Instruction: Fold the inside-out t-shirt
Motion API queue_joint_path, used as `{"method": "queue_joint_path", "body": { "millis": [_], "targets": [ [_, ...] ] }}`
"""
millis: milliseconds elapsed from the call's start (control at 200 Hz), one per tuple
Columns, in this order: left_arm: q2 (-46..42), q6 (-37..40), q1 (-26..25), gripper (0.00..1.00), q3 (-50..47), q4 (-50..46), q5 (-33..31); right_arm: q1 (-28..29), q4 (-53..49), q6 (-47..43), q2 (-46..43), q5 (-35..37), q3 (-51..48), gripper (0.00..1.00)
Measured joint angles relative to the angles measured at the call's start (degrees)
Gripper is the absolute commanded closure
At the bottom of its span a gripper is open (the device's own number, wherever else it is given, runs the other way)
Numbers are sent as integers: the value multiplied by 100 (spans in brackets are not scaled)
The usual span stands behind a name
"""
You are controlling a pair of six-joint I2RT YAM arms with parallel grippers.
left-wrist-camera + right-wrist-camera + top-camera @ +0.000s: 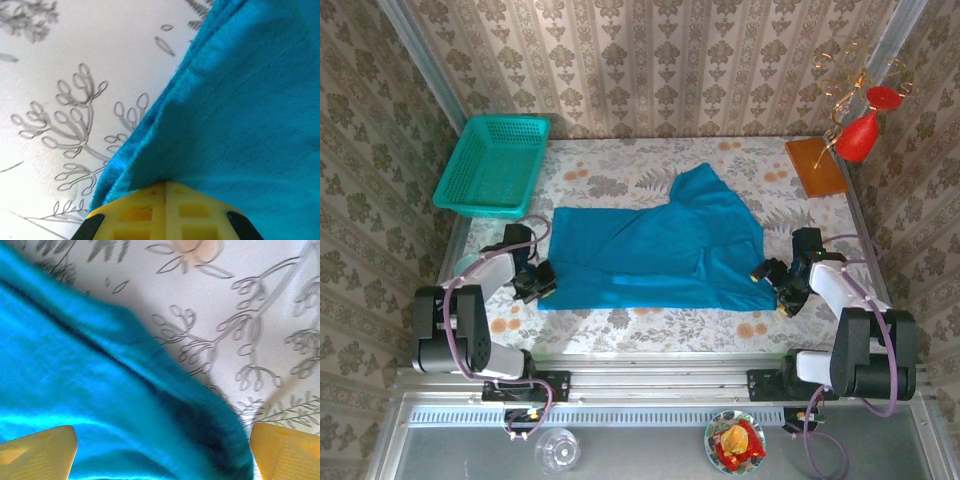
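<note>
The left gripper (165,200) is pinched tight on the edge of the t-shirt (650,250). Its two yellow fingers press together with blue cloth caught at their tips. From that hand the shirt spreads out across the flowery table (620,325). It lies mostly flat, with one part poking out on the far side. At the other end, the right gripper (162,450) has its fingers (37,450) wide apart and holds nothing. The shirt's corner lies just under and between them. I think a fold is being set up, with one end held and one loose. Next, the right hand needs to close on its corner so both can lift together. A green basket (492,165) sits beyond the left hand.
</note>
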Motion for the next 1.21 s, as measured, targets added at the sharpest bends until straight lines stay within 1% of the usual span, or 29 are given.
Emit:
{"method": "queue_joint_path", "body": {
  "millis": [75,185,315,415,545,665,760,915,1045,1095,1205],
  "targets": [
    [-142,-35,28,92,-68,-66,-7,-26,-81,90,-122,101,2,10],
    [-326,-35,26,92,-55,-181,0,13,-199,105,-549,103,52,13],
    [-433,-28,-61,93,232,-393,24,367,-219,39,-782,-85,387,15],
    [-315,2,-188,94,562,-424,70,802,15,15,-529,-509,660,15],
    [136,11,-275,94,748,-275,129,1115,540,68,315,-1012,772,15],
    [542,9,-262,93,675,-186,127,981,787,258,903,-1019,658,14],
    [498,-11,-227,93,411,-72,162,721,892,439,1005,-1010,420,13],
    [2,-125,-192,92,-57,118,175,433,911,750,678,-898,184,11],
    [-470,-271,-197,92,-415,26,212,367,669,927,234,-651,-59,13],
    [-621,-308,-199,92,-461,-109,190,363,525,946,101,-562,-96,14],
    [-852,-275,-199,88,-334,-407,142,337,221,964,-177,-378,-87,17]
  ]
}}
